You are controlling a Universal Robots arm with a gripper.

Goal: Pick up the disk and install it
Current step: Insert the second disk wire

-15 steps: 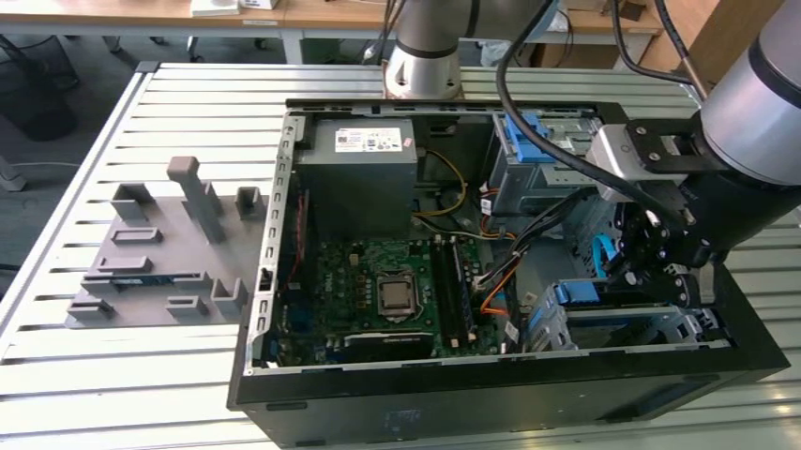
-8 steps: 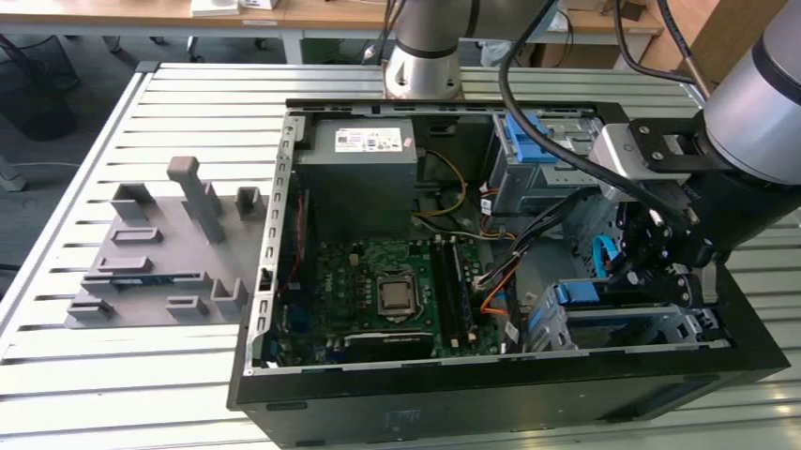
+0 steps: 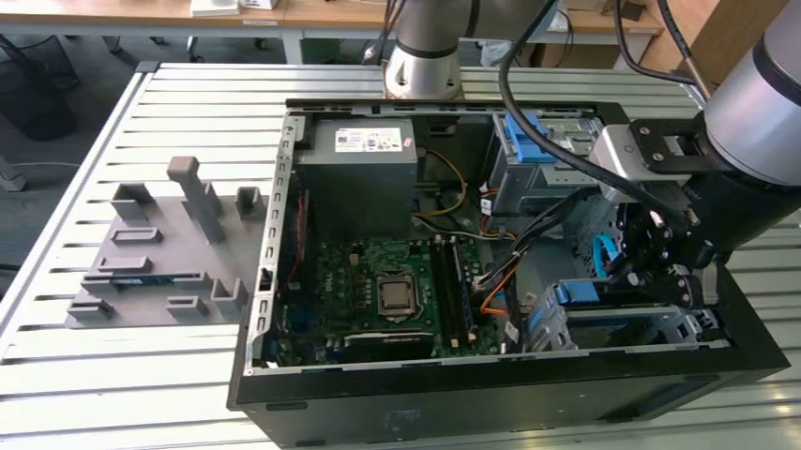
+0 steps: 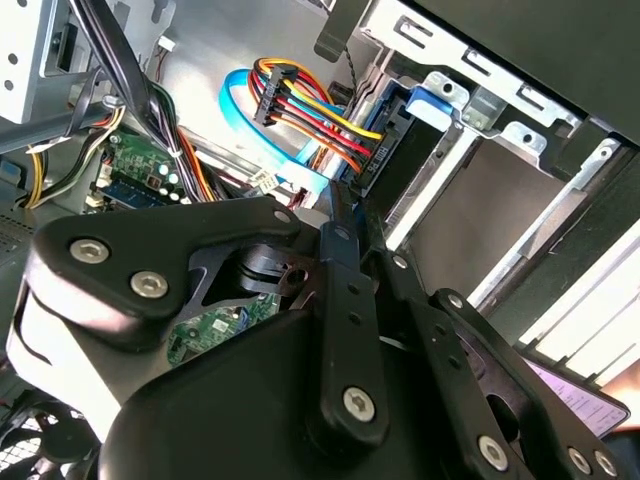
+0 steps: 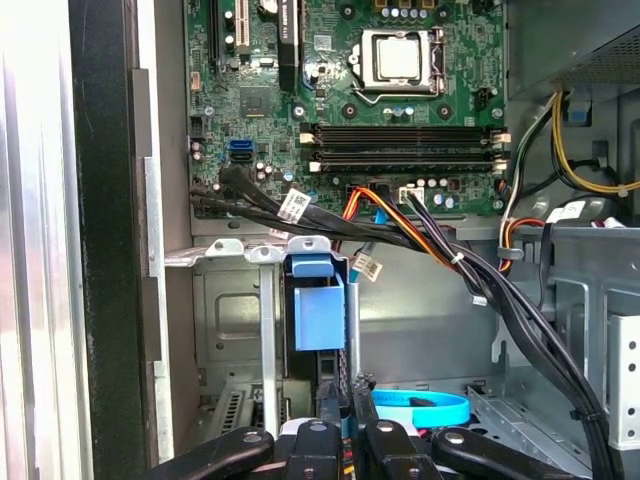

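Inside the open computer case (image 3: 501, 370), near right corner: pincer (image 3: 661, 272) at the drive bay (image 3: 626, 323); fingers nearly closed.

Silver arm (image 3: 763, 112), black screwed linkage, seemingly matte

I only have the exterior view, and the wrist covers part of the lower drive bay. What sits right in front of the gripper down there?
Observer: In the first wrist view, a blue latch piece sits on the metal drive bay, straight ahead of the gripper.
Operator: Any cables near it?
Observer: A light blue flat cable loops close beside the gripper.
Operator: Is anything plugged in at the bay?
Observer: In the second wrist view, a multicoloured wire bundle ends in a black plug at the bay's edge. I cannot tell what it is plugged into.
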